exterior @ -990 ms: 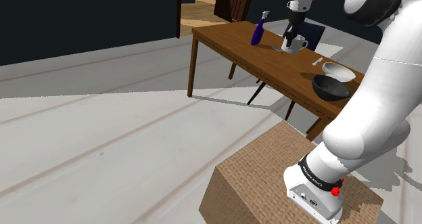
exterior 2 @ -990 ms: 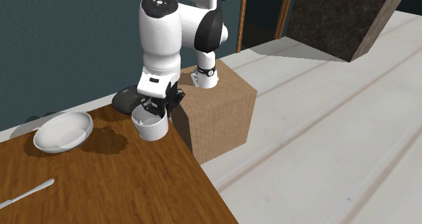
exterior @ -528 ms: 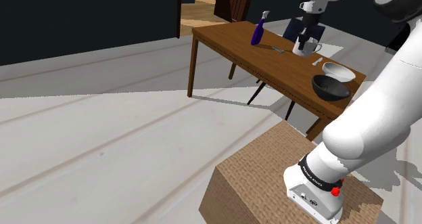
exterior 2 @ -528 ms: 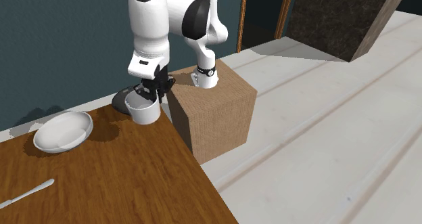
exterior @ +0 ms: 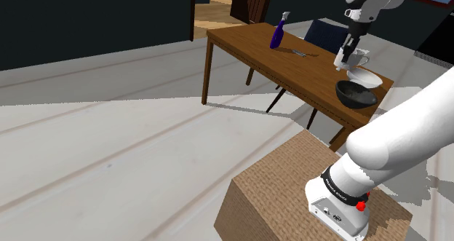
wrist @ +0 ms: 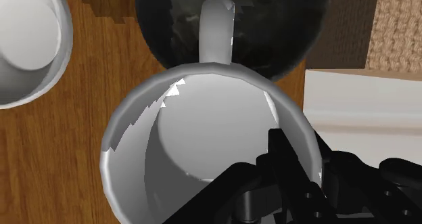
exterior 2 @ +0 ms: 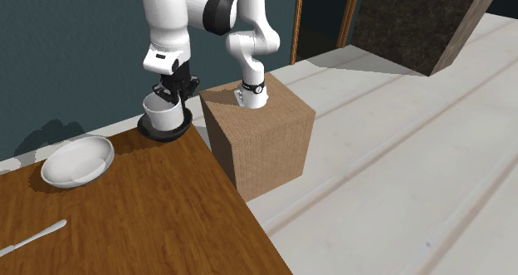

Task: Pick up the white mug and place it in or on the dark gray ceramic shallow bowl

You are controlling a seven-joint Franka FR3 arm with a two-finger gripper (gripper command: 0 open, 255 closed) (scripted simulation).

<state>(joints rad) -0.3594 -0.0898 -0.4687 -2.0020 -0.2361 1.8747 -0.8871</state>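
White mug (exterior 2: 163, 114) is up off the table (exterior 2: 166, 223), pinched by my gripper (exterior 2: 174, 89). One finger is inside the rim, the other outside, clamped on the wall about a quarter turn from the handle. It hangs just over the dark bowl (exterior 2: 154, 133), near the table edge by the stand (exterior 2: 266, 140).

From the wrist cam I don't think it's centred yet. The mug (wrist: 203, 148) has its handle poking out over the dark bowl (wrist: 284, 26), but a good part of the body looks to be over bare wood. So I'd slide it a bit further in the direction the handle points. Then I'd come straight down slow and let go only once the base sits on the bowl's floor, not on the sloped side. The white bowl (wrist: 27, 47) sits just beside it, so no sideways drift that way.
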